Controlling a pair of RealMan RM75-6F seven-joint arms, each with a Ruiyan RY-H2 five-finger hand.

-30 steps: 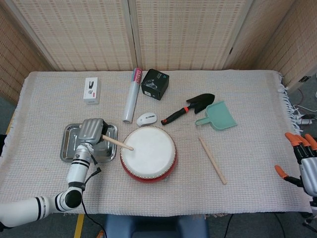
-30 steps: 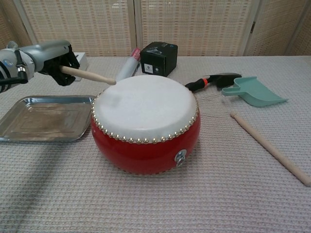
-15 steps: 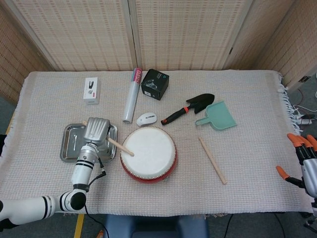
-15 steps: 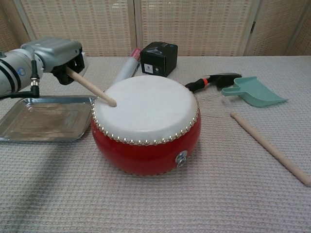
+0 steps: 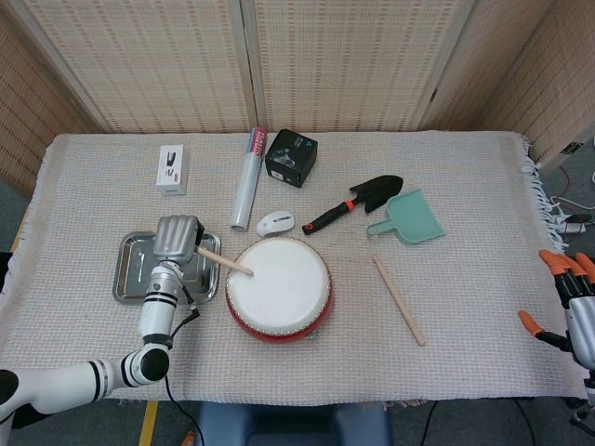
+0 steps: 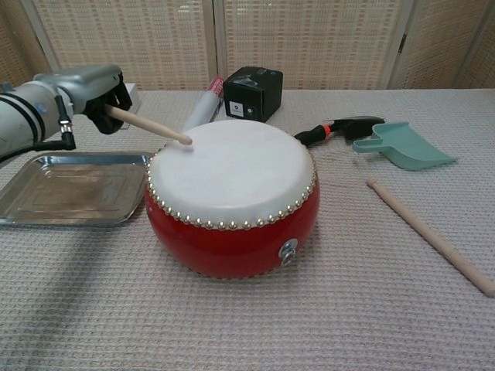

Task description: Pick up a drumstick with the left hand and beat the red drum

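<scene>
From the head view, the left robot hand (image 5: pixel 177 239) sits above the steel tray (image 5: pixel 128 279) at the left of the bench (image 5: pixel 465 307); its fingers are wrapped around a drumstick (image 5: pixel 223 262), which slants down to the right so that its tip lies over the left edge of the white skin of the red drum (image 5: pixel 278 288); whether the tip touches the skin cannot be told from here. The drum stands near the front middle of the cloth-covered bench, just right of the tray. A second drumstick (image 5: pixel 398 300) lies loose on the cloth to the drum's right, well apart from it. Behind the drum lie a white mouse (image 5: pixel 275 222), a white roll with a pink end (image 5: pixel 247 178), a black box (image 5: pixel 291 156), a black trowel with an orange collar (image 5: pixel 353 203) and a teal dustpan (image 5: pixel 407 218); a small white box (image 5: pixel 171 168) sits at the far left. The right robot hand (image 5: pixel 569 307) rests off the bench's right edge, orange fingertips spread apart and holding nothing.

From the chest view, the left robot hand (image 6: pixel 99 94) is clamped on the drumstick (image 6: pixel 148 126) at upper left, above the tray (image 6: pixel 46 212); the stick's rounded tip sits at the rear left rim of the red drum (image 6: pixel 232 197), right at the skin's edge. The loose drumstick (image 6: pixel 429 236) runs diagonally at right; the black box (image 6: pixel 254 93), the trowel (image 6: pixel 340 127) and the dustpan (image 6: pixel 402 145) stand behind; the right robot hand does not show here.
</scene>
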